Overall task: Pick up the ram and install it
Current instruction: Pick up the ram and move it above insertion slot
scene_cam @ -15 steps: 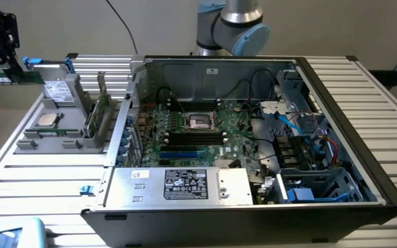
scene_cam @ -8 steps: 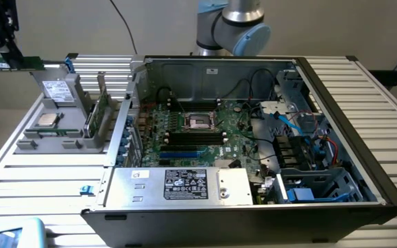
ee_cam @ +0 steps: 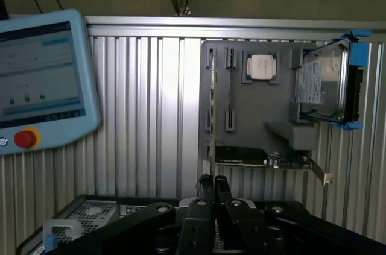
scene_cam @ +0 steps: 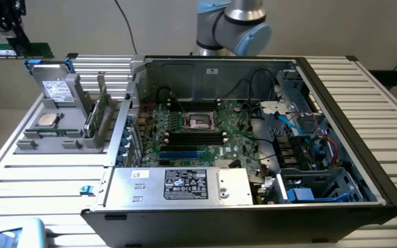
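Observation:
The ram point(scene_cam: 36, 50) is a thin green stick with a white label, held level in the air at the exterior view's far upper left. It hangs above and behind the grey holder tray point(scene_cam: 43, 142). My gripper point(scene_cam: 18, 44) is shut on its top edge. In the wrist view the two black fingertips of the gripper point(ee_cam: 214, 184) stand pressed close together, looking down on the grey holder tray point(ee_cam: 253, 110). The open computer case point(scene_cam: 364, 129) lies to the exterior view's right. Its motherboard's dark memory slots point(scene_cam: 195, 138) sit just below the processor socket point(scene_cam: 200, 121).
On the holder tray stand a silver processor chip point(scene_cam: 47, 120), a hard drive in a blue frame point(scene_cam: 57, 88) and a taller green card point(scene_cam: 98, 116). A power supply box point(scene_cam: 178, 185) fills the case's front. A teach pendant point(ee_cam: 42, 80) lies on the ribbed table.

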`<state>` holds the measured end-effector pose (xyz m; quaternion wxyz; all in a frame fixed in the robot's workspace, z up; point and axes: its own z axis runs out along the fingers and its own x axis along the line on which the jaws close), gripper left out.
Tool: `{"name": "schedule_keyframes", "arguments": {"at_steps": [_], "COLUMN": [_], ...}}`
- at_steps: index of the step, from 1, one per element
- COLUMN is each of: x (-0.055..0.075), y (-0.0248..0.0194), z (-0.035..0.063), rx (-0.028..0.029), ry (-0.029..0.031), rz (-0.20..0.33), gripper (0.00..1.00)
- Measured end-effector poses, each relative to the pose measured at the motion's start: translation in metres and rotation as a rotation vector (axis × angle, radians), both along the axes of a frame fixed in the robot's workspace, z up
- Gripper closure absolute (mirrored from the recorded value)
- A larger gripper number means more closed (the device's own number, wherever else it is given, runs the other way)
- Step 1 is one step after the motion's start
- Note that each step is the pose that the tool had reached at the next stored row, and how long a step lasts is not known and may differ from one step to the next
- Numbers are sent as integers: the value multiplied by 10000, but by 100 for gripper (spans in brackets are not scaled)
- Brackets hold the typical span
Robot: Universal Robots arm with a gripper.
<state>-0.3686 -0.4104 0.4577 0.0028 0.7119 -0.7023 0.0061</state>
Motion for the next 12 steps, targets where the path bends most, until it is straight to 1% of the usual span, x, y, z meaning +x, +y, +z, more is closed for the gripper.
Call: {"name": "schedule_keyframes", "arguments": {"at_steps": [5,12], "x": [227,543], "y": [-30,-52], "z": [53,82], "rx": [5,5], "ry": [0,1], "rz": [-1,0], "gripper": [87,87]}}
